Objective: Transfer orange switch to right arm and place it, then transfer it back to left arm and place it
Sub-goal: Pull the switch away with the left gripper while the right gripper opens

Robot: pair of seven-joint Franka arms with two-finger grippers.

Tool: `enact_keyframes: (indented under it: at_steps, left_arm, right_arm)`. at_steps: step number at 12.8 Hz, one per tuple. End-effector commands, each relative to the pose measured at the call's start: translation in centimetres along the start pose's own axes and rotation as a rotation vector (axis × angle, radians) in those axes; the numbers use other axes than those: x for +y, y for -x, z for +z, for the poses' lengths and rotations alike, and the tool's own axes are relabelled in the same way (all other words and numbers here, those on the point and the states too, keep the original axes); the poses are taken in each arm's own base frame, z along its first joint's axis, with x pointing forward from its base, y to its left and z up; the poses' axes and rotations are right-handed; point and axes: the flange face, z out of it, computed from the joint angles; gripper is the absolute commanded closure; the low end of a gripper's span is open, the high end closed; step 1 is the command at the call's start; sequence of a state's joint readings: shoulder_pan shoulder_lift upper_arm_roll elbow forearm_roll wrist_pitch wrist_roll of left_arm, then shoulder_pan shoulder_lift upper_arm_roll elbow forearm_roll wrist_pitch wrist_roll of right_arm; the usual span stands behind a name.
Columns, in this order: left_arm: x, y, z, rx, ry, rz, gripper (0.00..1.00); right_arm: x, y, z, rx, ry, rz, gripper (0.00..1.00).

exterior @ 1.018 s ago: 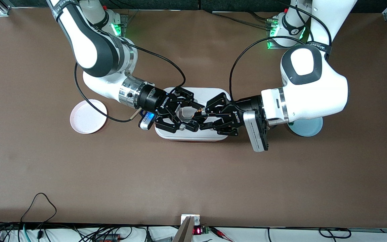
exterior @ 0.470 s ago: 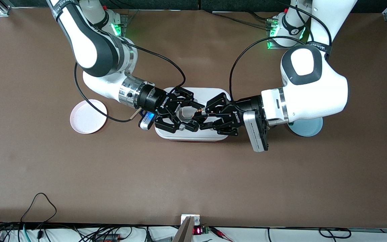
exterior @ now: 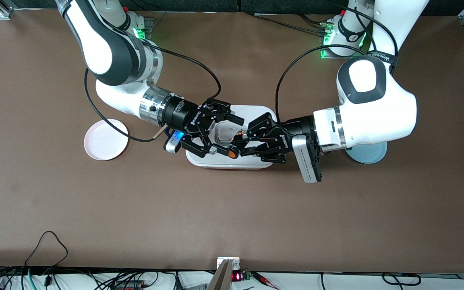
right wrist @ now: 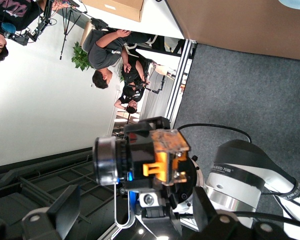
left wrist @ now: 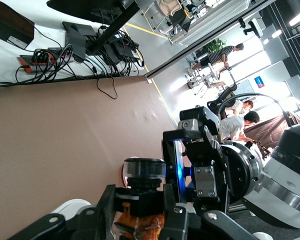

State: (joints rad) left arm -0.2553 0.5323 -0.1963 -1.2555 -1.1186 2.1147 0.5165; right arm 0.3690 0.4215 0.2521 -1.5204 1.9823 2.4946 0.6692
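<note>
The orange switch [exterior: 232, 152] hangs over the white box [exterior: 254, 112] in the middle of the table. My left gripper [exterior: 238, 141] is shut on its black body. In the left wrist view the switch [left wrist: 145, 195] stands crosswise between my left gripper's [left wrist: 140, 210] fingers, round head at one end and orange rear at the other. My right gripper [exterior: 228, 136] is open, its fingers spread wide on either side of the switch without touching it. In the right wrist view the switch [right wrist: 150, 155] sits clear of my right gripper [right wrist: 135, 212].
A pink round plate [exterior: 106, 139] lies on the brown table toward the right arm's end. A pale blue plate [exterior: 371, 155] lies toward the left arm's end, mostly under the left arm. Black cables trail from both wrists above the box.
My right gripper's fingers have spread apart and let go of the switch, and that arm has drawn back slightly toward its own end. The left gripper still holds the switch over the box.
</note>
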Motion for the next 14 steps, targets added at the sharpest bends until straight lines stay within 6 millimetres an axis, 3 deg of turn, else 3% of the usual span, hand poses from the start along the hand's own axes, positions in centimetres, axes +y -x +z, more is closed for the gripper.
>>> enact_keyframes:
  at_steps: [1,4,7,10,14]
  left_arm:
    - [0.0,-0.1,-0.7,-0.041,-0.005,-0.017,0.88]
    - [-0.7,0.0,-2.0,-0.086,-0.013,-0.019,0.88]
    - [-1.4,0.6,-3.8,-0.180,-0.057,0.009,0.88]
    - [-2.4,1.6,-7.1,-0.313,-0.131,0.033,0.88]
    - [-4.9,3.6,-13.2,-0.492,-0.234,0.021,0.88]
  right_arm:
    - [-1.3,1.9,-2.1,0.032,0.015,-0.007,0.01]
    - [-3.2,4.3,-4.5,0.057,0.030,-0.033,0.01]
    - [-4.2,5.4,-7.4,0.065,0.045,-0.070,0.01]
    - [-5.3,7.0,-11.0,0.087,0.056,-0.131,0.01]
    - [-7.6,9.2,-16.7,0.120,0.080,-0.227,0.01]
